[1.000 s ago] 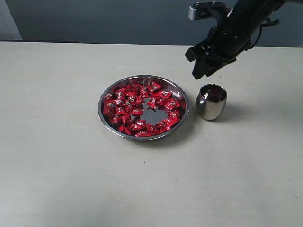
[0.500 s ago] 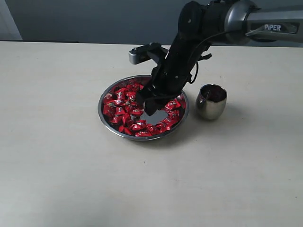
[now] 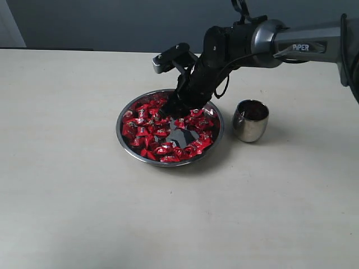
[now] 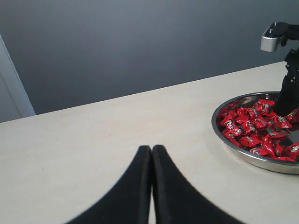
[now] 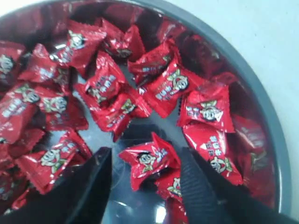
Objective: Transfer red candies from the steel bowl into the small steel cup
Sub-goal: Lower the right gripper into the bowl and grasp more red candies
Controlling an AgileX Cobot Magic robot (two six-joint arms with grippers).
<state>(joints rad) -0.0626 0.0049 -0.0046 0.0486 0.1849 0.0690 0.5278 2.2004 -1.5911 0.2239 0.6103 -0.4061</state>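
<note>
The steel bowl [image 3: 119, 130] sits mid-table, ringed with red candies [image 3: 145, 121] around a bare patch of its bottom. To its right stands the small steel cup [image 3: 250, 120]. My right gripper [image 3: 169, 111] reaches down into the far side of the bowl. In the right wrist view the right gripper [image 5: 145, 156] is open, its fingers on either side of one red candy [image 5: 150, 157], apart from it, just inside the bowl's rim [image 5: 261, 93]. My left gripper [image 4: 152, 150] is shut and empty over bare table, left of the bowl [image 4: 243, 157].
The right arm [image 3: 252, 39] stretches in from the upper right, passing above and behind the cup. A dark wall [image 3: 112, 22] runs along the table's far edge. Pale tabletop [image 3: 168, 224] surrounds the bowl and cup.
The right gripper swung from above the cup over to the bowl, dropped down among the candies at the bowl's far side, and its jaws spread wider.
</note>
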